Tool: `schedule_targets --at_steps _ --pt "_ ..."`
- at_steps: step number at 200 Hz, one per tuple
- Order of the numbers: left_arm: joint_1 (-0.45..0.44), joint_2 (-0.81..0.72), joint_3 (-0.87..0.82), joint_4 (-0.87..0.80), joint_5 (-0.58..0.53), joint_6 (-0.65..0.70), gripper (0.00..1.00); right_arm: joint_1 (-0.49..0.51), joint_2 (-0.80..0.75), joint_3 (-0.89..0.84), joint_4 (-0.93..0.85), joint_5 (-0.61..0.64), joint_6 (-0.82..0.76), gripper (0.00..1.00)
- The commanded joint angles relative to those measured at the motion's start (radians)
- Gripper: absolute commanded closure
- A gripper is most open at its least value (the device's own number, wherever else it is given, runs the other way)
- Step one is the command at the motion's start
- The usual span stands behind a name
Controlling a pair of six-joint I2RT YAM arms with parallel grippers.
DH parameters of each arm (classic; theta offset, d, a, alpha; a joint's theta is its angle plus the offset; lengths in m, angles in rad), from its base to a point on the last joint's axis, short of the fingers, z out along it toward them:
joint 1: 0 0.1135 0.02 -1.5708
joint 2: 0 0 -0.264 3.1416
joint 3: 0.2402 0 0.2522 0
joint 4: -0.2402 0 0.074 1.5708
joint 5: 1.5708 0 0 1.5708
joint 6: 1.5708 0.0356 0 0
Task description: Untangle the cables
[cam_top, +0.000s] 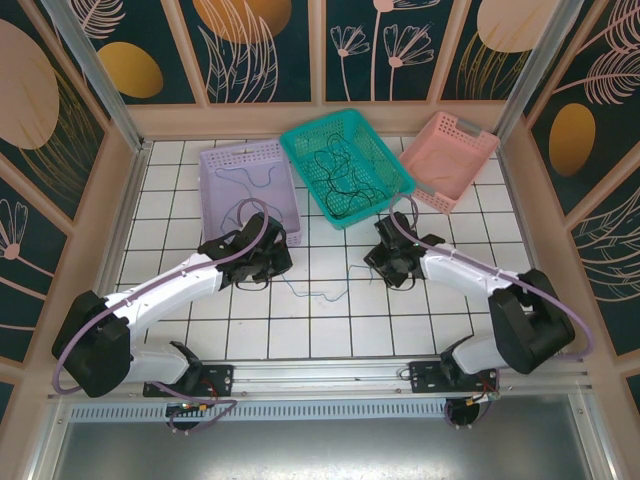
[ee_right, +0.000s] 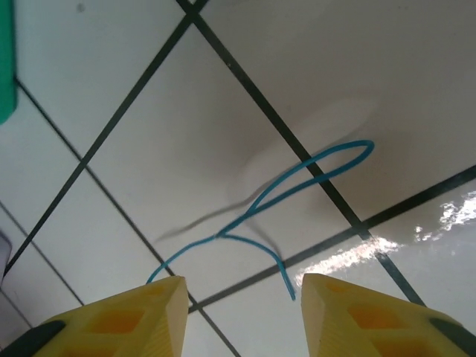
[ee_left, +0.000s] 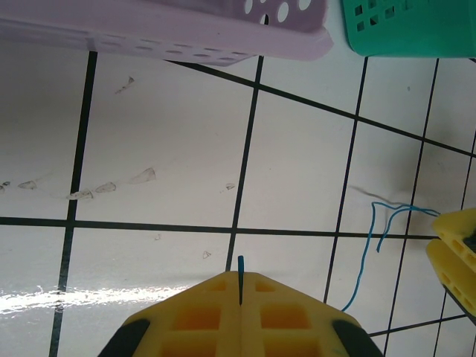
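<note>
A thin blue cable [cam_top: 322, 293] lies loose on the white tiles between my two grippers. My left gripper [ee_left: 240, 278] is shut on one end of it, and a short blue tip sticks out between the yellow fingers [ee_left: 193, 316]. The rest of the blue cable [ee_left: 370, 245] trails off to the right. In the right wrist view the blue cable [ee_right: 297, 180] curls into a loop on the tiles, its free end lying between the fingers of my right gripper [ee_right: 242, 288], which is open just above it. Black cables [cam_top: 340, 178] lie bunched in the green basket [cam_top: 300, 140].
A lavender basket [cam_top: 215, 158] with a few thin strands in it stands at the back left, the green basket at the back middle, and a pink basket [cam_top: 465, 135] at the back right. The lavender basket's rim [ee_left: 186, 33] is close ahead of my left gripper.
</note>
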Motion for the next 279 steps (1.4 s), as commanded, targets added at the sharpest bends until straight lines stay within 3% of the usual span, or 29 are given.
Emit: schedule_targets --at_steps 1,64,99,138,163,191,216,238,279 --pt "-0.006 -0.014 -0.011 0.010 -0.008 0.008 1.00 -0.009 0.053 0.048 0.025 0.009 0.097 0.58" --pt "-0.005 -0.014 -0.012 0.019 -0.002 0.002 1.00 -0.050 0.119 0.067 0.053 0.013 0.098 0.62" --pt "-0.004 -0.007 -0.006 0.019 -0.002 0.006 1.00 -0.053 0.123 0.029 0.082 0.000 0.110 0.73" --pt "-0.005 -0.005 0.013 0.007 -0.014 0.006 1.00 -0.055 0.090 0.016 0.085 0.007 0.082 1.00" --pt "0.004 0.012 0.109 -0.074 -0.082 0.036 1.00 -0.048 0.016 0.028 0.052 0.001 -0.033 1.00" --pt "0.110 0.077 0.319 -0.180 -0.097 0.098 1.00 -0.021 -0.103 0.046 0.043 -0.066 -0.298 1.00" --pt "0.236 0.125 0.473 -0.184 -0.096 0.167 1.00 0.067 -0.192 0.041 0.014 -0.164 -0.506 1.00" --pt "0.340 0.225 0.667 -0.198 -0.093 0.236 1.00 0.165 -0.221 0.048 -0.033 -0.220 -0.622 1.00" --pt "0.451 0.438 0.994 -0.172 -0.063 0.299 1.00 0.387 -0.167 0.087 -0.116 -0.187 -0.769 1.00"
